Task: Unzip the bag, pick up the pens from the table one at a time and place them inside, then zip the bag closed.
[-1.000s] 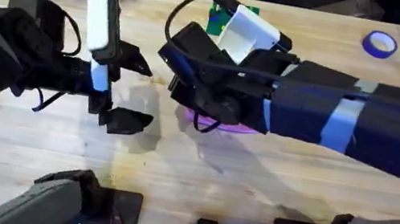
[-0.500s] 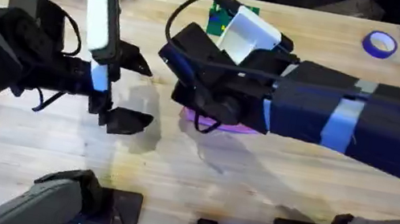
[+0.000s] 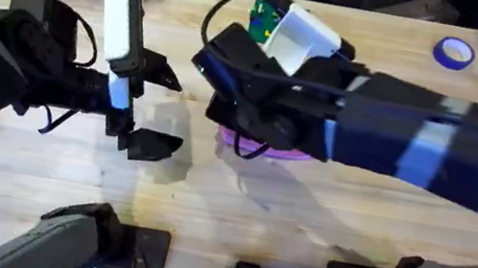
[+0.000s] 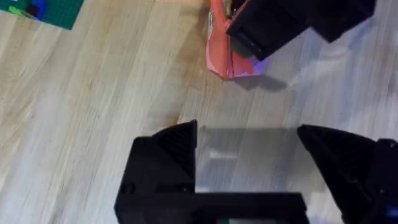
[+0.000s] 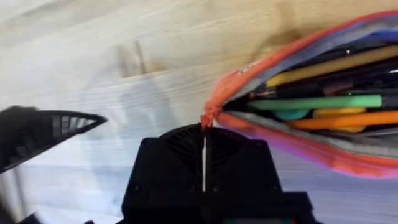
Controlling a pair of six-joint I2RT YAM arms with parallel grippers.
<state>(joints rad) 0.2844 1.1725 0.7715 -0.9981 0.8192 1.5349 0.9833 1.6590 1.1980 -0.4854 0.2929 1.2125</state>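
Jaws on the left gripper (image 4: pixel 249 177) are standing wide apart with nothing between them, hovering over bare table (image 4: pixel 93 112), while the right gripper (image 5: pixel 204 146) is showing its fingers pressed together right at the end of the bag (image 5: pixel 323 106), seemingly pinching the fabric or the zipper tab there, though the exact thing being held is too small to make out. In the overhead view the bag (image 3: pixel 280 151) is lying near the middle of the table (image 3: pixel 351 221), mostly covered by the right arm, with the left gripper (image 3: pixel 141 108) waiting well off to its side. The bag's mouth is gaping open, and the pens (image 5: pixel 323 101) are lying lengthwise inside it, yellow, green, orange and dark ones bundled together. I am judging the pouch as soft and light, likely to be crumpling and sliding on the smooth wood when the zipper is pulled, so it is asking for one gripper to be pinning the fabric end while the other is taking the small tab. The pens are looking slim, stiff and liable to roll. No brand, label or readable writing is showing on the bag or the pens.
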